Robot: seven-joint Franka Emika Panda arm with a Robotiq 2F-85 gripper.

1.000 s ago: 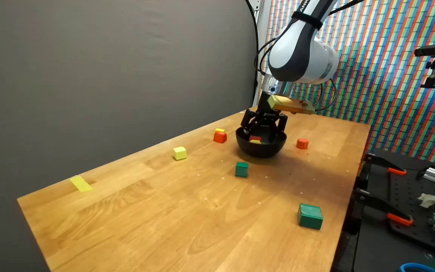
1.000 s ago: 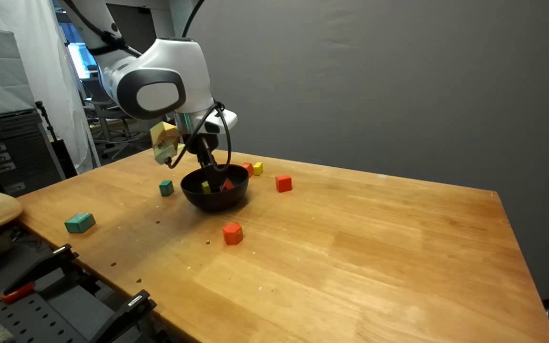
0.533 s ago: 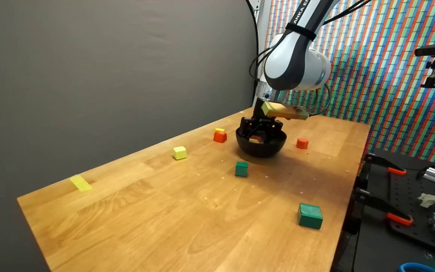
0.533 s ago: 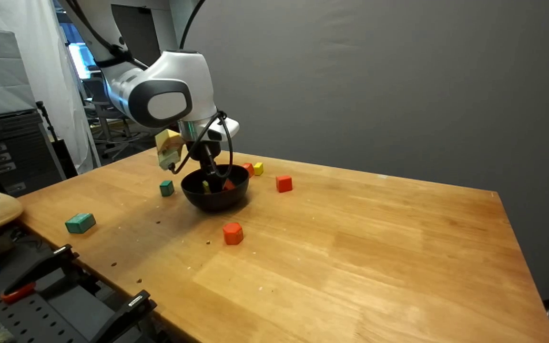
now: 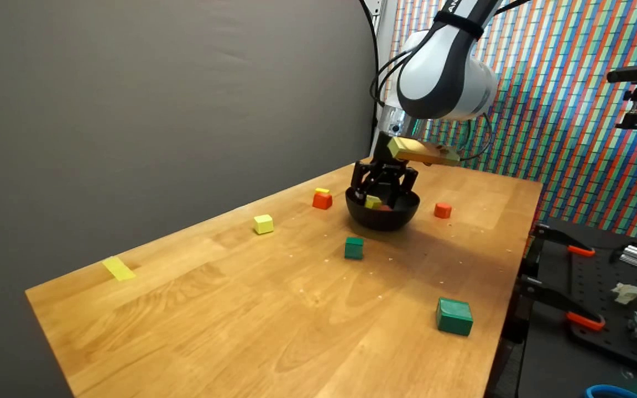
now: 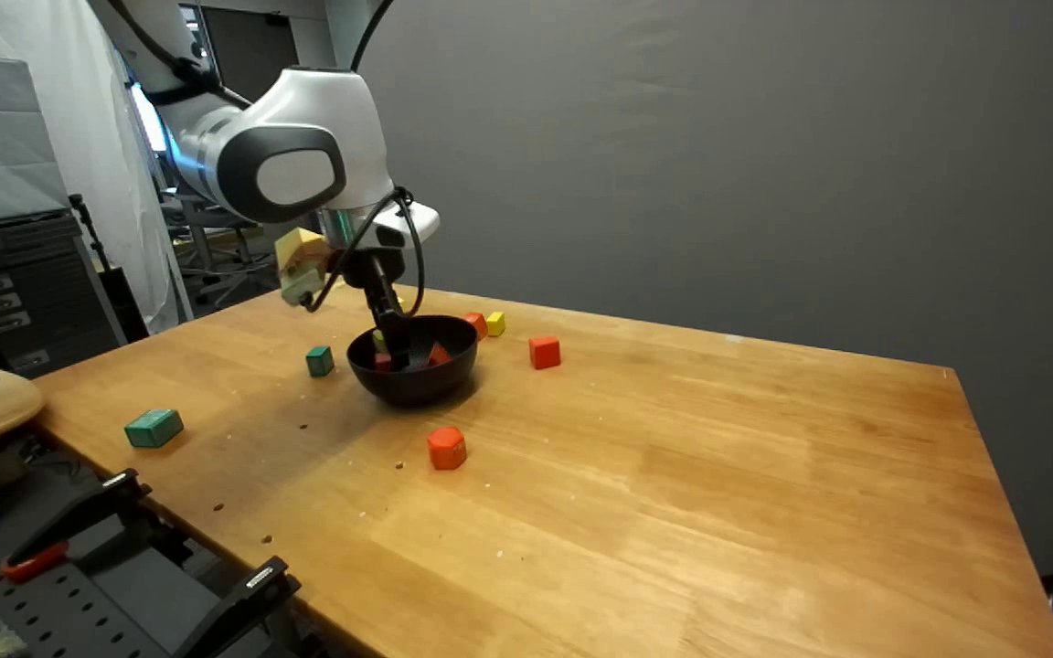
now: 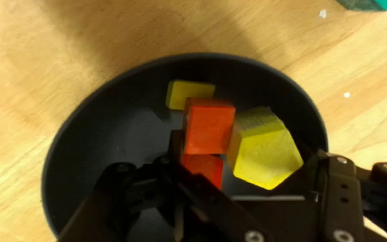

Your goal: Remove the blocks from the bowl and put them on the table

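Pincer of the black two-finger gripper point(image 7: 242, 153) is down in the round shallow black bowl point(image 5: 380, 221), clamped on 2 blocks side by side: many-sided yellow block point(image 7: 265, 158) at one finger, red square-faced block point(image 7: 210, 131) at the other, both inside bowl's rim in wrist view. Also in bowl, part hidden: darker red block point(image 7: 203, 168) & small yellow block point(image 7: 193, 91); can't tell if they touch the held pair. Bowl stands on the light brown wood table point(image 5: 230, 331). Near bowl, in an exterior view: small green cube point(image 5: 354, 249) in front, a bit L; orange-red cube point(image 5: 322, 200) & bright yellow cube point(image 5: 322, 190) L & slightly behind, latter mostly hidden; red hexagonal block point(image 5: 443, 210) on R. Another red cube point(image 6: 545, 354) sits R of bowl in an exterior view. Further from bowl, in an exterior view: pale yellow cube point(image 5: 263, 224) to L; large green rectangular block point(image 5: 454, 317) well apart, fwd & R; flat pale yellow strip point(image 5: 119, 268) way L. Behind bowl, past table: multicoloured patterned wall point(image 5: 567, 143).
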